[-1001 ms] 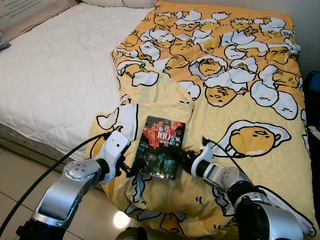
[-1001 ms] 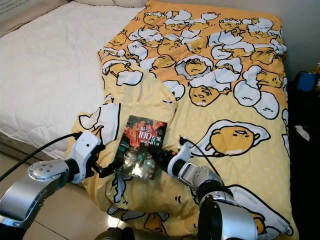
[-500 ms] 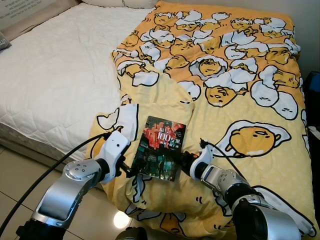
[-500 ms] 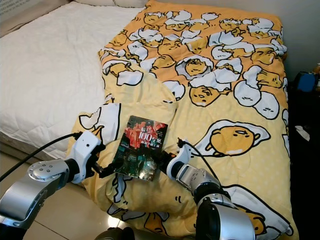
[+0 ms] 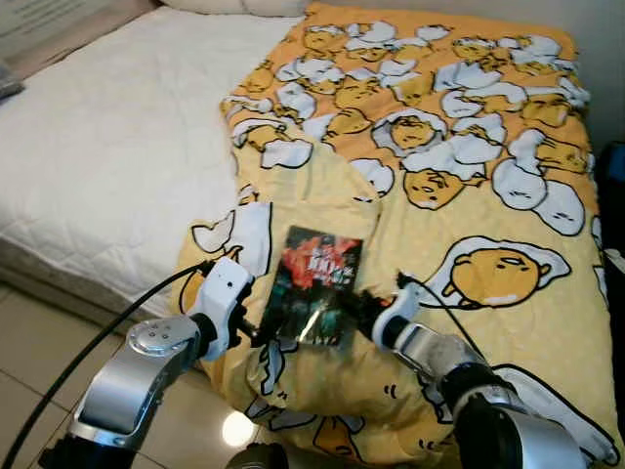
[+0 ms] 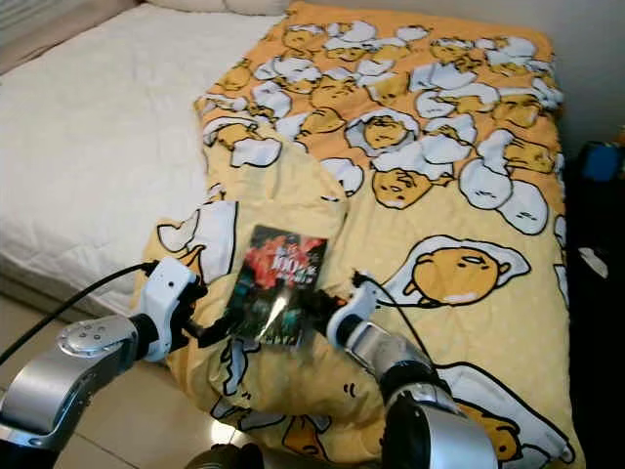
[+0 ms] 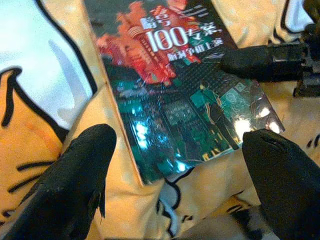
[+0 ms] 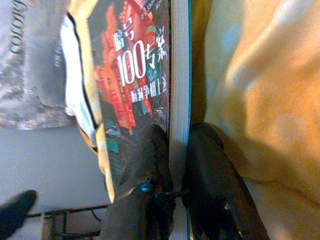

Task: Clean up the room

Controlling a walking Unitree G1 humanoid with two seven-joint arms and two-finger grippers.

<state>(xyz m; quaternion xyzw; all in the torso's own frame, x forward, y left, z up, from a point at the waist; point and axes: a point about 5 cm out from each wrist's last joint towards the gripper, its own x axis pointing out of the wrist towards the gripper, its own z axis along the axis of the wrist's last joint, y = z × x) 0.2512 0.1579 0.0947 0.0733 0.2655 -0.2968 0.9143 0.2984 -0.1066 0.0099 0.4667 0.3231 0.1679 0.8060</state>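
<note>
Book (image 5: 315,285) — lengthwise up bed (image 5: 117,166) — right-gripper (image 8: 178,150) held

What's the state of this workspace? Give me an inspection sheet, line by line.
Surface: bed with white mattress; yellow egg-print blanket spread over its right part.
Job's things: book lying on the blanket near the bed's edge.
Clutter: nothing seen.
Grippers: right gripper shut on the book's edge; left gripper open, fingers either side of the book's near end.
Cables: black cable along the left arm.
Surroundings: tiled floor.
</note>
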